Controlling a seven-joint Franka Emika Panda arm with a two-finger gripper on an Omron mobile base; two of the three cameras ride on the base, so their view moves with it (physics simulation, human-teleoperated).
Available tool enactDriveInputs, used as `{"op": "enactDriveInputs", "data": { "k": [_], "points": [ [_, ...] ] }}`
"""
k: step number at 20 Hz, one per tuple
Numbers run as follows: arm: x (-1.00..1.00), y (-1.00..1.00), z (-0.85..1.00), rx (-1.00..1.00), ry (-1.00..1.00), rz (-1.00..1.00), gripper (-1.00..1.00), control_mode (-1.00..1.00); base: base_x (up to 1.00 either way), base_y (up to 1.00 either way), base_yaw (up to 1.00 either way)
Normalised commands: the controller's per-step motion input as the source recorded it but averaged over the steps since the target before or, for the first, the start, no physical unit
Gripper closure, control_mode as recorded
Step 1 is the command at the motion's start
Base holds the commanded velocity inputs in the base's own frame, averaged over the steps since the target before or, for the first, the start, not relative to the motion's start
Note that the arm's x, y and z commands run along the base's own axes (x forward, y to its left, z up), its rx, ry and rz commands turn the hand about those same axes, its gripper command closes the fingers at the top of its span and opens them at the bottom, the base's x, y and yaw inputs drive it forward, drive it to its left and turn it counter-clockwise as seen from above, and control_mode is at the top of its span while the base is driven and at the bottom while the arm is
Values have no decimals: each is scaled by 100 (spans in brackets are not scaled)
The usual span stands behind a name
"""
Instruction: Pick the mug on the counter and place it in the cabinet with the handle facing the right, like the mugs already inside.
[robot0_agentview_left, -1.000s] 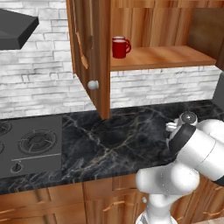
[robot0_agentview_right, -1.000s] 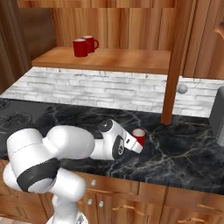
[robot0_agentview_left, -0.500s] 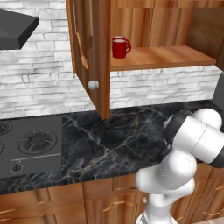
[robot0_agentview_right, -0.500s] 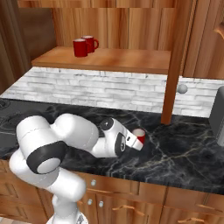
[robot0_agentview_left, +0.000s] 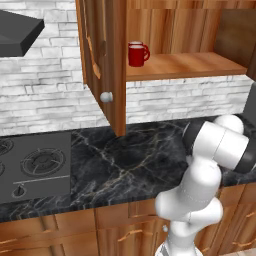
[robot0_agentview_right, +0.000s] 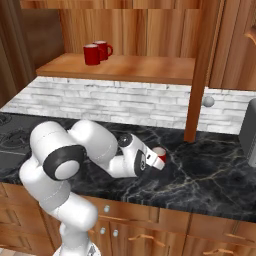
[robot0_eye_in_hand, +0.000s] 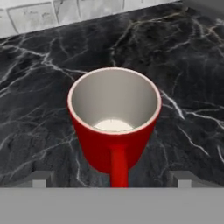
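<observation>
I'm hanging low over the counter right now, hand tipped forward so I'm looking down into the mug — red outside, white inside, standing upright on the black marble. Its handle is pointing straight back at me, running down between my two fingertips. My gripper is spread as wide as it goes, nothing in it, one tip showing off to each side of the mug and neither touching it.

Why wide open? Because I'm lining up to straddle the body of the mug, and I'm guessing the loop sits between the fingers so they close on the round walls instead of on that skinny loop. From the right base view you can see my hand lying almost flat along the worktop with the mug right at its nose, near the foot of the open cabinet door.

Up on the cabinet shelf two red mugs are sitting together, handles poking to the right — that's the pose I'm supposed to copy. So I'm thinking the tricky bit isn't the grab, it's keeping track of where this handle ends up once I lift and swing it up there.
</observation>
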Motion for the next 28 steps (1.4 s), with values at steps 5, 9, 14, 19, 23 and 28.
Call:
{"op": "enactDriveInputs", "data": {
  "k": [5, 9, 14, 19, 23, 28],
  "points": [
    [0, -12, -28, 1, 0, 0, -100, -100, 0, 0, 0],
    [0, -6, -36, 0, -7, 0, -100, -100, 0, 0, 0],
    [10, 4, -21, -1, -12, 0, -100, -100, 0, 0, 0],
    [9, 2, -14, -11, -11, 0, -100, -100, 0, 0, 0],
    [8, 2, -6, -10, -5, 0, -100, -100, 0, 0, 0],
    [13, 1, 0, 0, 0, -2, 100, -100, 0, 0, 0]
  ]
}}
